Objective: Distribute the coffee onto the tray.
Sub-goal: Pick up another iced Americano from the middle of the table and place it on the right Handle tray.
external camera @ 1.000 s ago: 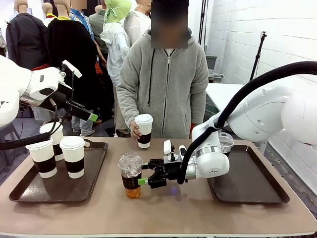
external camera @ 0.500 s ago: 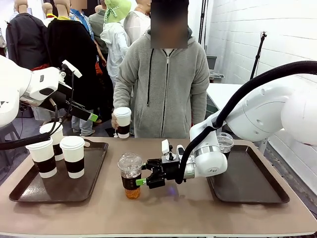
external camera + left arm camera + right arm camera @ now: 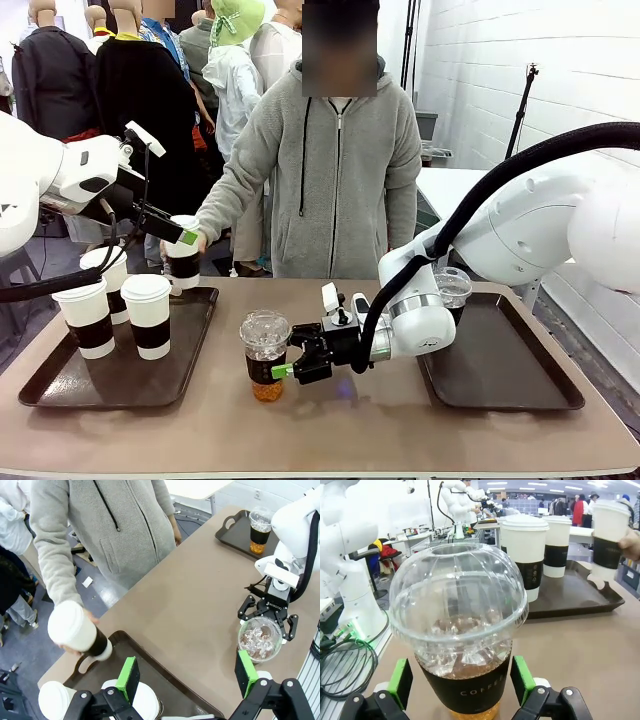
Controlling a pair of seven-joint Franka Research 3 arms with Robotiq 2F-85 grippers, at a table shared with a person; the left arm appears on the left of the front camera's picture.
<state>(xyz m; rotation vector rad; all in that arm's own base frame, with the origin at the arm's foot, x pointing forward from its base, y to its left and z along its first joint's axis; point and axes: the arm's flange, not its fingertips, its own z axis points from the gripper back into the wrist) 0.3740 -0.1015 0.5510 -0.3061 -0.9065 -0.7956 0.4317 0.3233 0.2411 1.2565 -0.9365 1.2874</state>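
The iced cup [image 3: 265,352] stands in the middle of the table [image 3: 330,430]. My right claw [image 3: 285,366] straddles its dark sleeve, green pads close on either side; I cannot tell whether they press yet. Thin clear plastic, a domed lid, ice and amber liquid: I judge it bottom-heavy, easily squeezed and probably slick, so the card sleeve is the place to hold, gently. My left claw [image 3: 187,675] hangs spread and empty above the left tray [image 3: 60,385], where a person [image 3: 330,180] holds a paper cup [image 3: 75,630].
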